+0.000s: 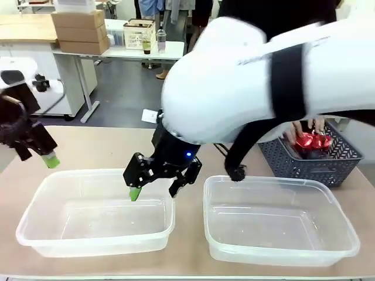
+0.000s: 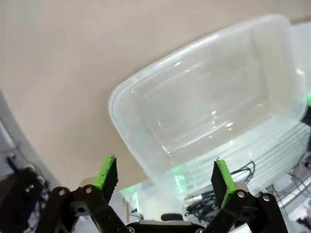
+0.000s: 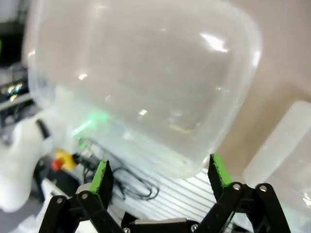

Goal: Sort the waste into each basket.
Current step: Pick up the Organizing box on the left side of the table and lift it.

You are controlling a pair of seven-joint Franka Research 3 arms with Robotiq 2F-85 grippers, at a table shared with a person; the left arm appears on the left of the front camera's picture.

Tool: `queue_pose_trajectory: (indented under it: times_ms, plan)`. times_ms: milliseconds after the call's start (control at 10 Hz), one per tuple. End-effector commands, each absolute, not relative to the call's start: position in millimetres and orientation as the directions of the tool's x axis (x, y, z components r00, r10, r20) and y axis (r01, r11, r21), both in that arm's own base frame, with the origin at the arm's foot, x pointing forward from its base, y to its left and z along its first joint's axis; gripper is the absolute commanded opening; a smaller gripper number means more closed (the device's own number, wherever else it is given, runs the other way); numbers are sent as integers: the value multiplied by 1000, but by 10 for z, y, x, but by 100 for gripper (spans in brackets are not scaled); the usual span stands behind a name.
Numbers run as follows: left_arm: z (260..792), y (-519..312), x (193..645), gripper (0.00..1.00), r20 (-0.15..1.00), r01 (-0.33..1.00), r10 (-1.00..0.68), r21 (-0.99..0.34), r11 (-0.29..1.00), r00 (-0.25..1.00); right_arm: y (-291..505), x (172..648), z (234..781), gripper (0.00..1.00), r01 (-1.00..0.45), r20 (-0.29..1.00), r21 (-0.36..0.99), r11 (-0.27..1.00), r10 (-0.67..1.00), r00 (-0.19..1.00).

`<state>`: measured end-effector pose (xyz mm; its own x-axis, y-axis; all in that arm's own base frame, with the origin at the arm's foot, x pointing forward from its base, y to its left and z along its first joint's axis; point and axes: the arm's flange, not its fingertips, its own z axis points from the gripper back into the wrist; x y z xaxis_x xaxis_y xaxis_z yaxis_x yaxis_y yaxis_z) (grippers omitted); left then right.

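Observation:
Two see-through tubs stand side by side near the front edge, the left tub (image 1: 88, 213) and the right tub (image 1: 275, 219), both with nothing in them. My right gripper (image 1: 155, 190) reaches across the middle and hangs open and empty over the left tub's right rim. In its own view the right gripper (image 3: 158, 177) looks down into the left tub (image 3: 136, 73). My left gripper (image 1: 38, 157) is open and empty above the table, left of that tub (image 2: 204, 97). Red cans (image 1: 310, 142) lie in the dark grey basket (image 1: 328, 167). No bottles show on the table.
A person's hand (image 1: 302, 126) is at the dark basket at the far right. My right arm's big white body (image 1: 263, 70) fills the upper middle and hides much behind it. The tan tabletop (image 1: 99, 146) runs behind the tubs.

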<state>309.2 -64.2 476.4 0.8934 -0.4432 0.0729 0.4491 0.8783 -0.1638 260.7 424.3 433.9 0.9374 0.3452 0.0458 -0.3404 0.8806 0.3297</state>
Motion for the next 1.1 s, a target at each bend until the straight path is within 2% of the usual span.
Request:
queue_pose_trajectory:
  times_ms: [0, 100, 200, 300, 500, 600, 700, 800, 1000]
  plan:
    - [3711, -717, 2726, 100, 26, 374, -374, -144, 916, 927, 4361, 2816, 4439, 100, -233, 66, 204, 951, 224, 972]
    - [3607, -680, 2751, 100, 20, 368, -369, -138, 920, 929, 4228, 2843, 4551, 100, -215, 105, 190, 958, 197, 975]
    - [3826, -525, 2916, 100, -27, 386, -452, -477, 789, 891, 4242, 2734, 4293, 100, -300, 53, 266, 916, 297, 954]
    - [4360, -772, 3355, 100, 7, 392, -396, -154, 907, 918, 4242, 2734, 4293, 100, -300, 53, 266, 916, 297, 954]
    - [4360, -772, 3355, 100, 7, 392, -396, -154, 907, 918, 4242, 2734, 4293, 100, -300, 53, 266, 916, 297, 954]
    - [4221, -752, 3417, 100, -12, 398, -412, -238, 886, 911, 4242, 2734, 4293, 100, -300, 53, 266, 916, 297, 954]
    - [4333, -688, 3374, 100, 24, 343, -343, -118, 932, 939, 4278, 2714, 4298, 100, -288, 52, 236, 928, 284, 957]
    - [4335, -591, 3304, 100, 18, 261, -260, -39, 965, 965, 4275, 2775, 4191, 100, -263, 29, 263, 928, 265, 964]
    - [4104, -353, 3122, 100, -38, 155, -155, 12, 988, 987, 4299, 2841, 4071, 100, -257, 29, 260, 931, 258, 966]
